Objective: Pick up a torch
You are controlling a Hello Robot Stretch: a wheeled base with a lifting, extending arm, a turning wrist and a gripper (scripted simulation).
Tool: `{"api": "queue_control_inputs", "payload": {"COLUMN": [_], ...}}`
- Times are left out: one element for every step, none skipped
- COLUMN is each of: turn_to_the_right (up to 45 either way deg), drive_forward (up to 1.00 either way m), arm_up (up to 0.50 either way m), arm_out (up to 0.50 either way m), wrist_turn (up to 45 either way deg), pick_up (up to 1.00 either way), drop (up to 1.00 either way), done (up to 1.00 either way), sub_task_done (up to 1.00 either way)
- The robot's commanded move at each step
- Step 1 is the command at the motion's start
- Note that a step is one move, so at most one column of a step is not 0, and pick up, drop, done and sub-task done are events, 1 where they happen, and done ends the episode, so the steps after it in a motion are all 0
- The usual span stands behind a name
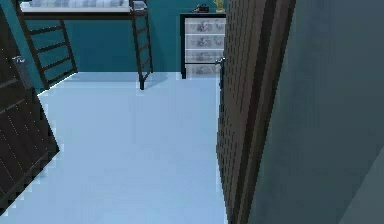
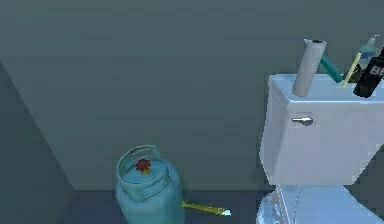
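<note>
Pincer spread: you cannot tell. Arm side view, 3 o'clock: smooth white boxy cistern [image 2: 318, 135], grey tube [image 2: 310, 68] tilted on top. 7 o'clock: rounded teal gas cylinder [image 2: 148, 192].

The forward view looks ahead and somewhat down, past a dark door [image 1: 245, 110] right of the middle, over a pale floor [image 1: 130, 140] to a far bed frame [image 1: 60, 40] at the upper left. The arm side view faces a grey wall [image 2: 150, 70] from near, with a toilet [image 2: 320, 130] at right and a teal gas cylinder [image 2: 148, 190] at the bottom. Which part they share I cannot tell.
</note>
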Motion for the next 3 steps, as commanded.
{"api": "queue_control_inputs", "payload": {"turn_to_the_right": [0.0,0.0,0.0], "drive_forward": [0.00,0.00,0.00], "arm_up": [0.38,0.00,0.00], "arm_out": [0.00,0.38,0.00], "wrist_turn": [0.0,0.0,45.0], "pick_up": [0.00,0.00,0.00], "drop": [0.00,0.00,0.00], "done": [0.00,0.00,0.00], "sub_task_done": [0.00,0.00,0.00]}}
